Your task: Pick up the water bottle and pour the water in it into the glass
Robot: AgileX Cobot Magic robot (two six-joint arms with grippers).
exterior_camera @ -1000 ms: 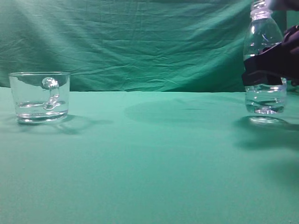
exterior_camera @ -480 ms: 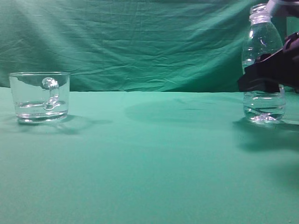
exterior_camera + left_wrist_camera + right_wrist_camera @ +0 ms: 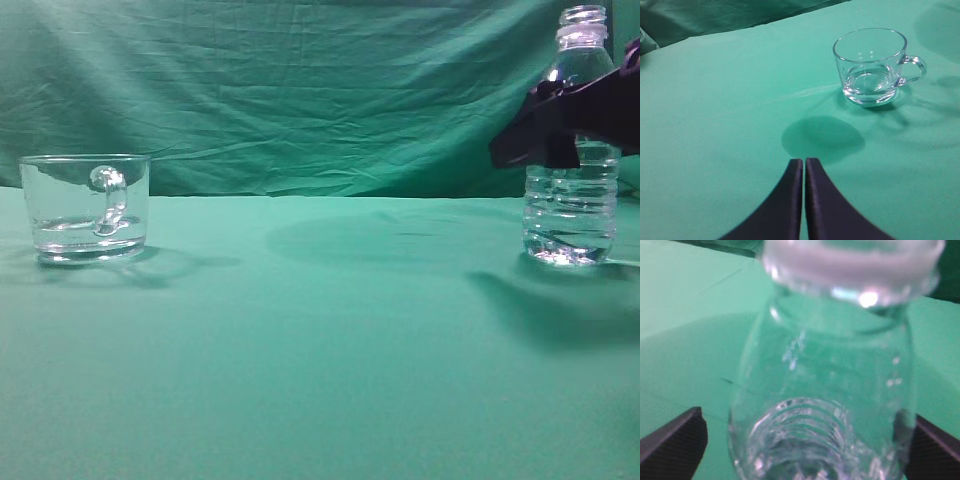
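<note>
The water bottle [image 3: 570,215] stands upright and uncapped on the green cloth at the far right. My right gripper [image 3: 545,135] is open around its upper body, with a gap beside the left finger in the right wrist view [image 3: 800,440]. There the bottle [image 3: 825,365] fills the frame, blurred. The glass [image 3: 85,208] stands at the far left with a shallow layer of water in its bottom. In the left wrist view the glass [image 3: 870,65] is ahead and to the right of my left gripper [image 3: 804,161], which is shut, empty and above the cloth.
A green cloth covers the table [image 3: 320,350] and hangs as a backdrop [image 3: 300,90] behind it. The bottle stands close to the right edge of the exterior view. The left gripper is out of the exterior view.
The bottle, held just above the cloth a second ago, came down onto it. My right gripper has since let go and risen from the bottle's middle to its shoulder.
</note>
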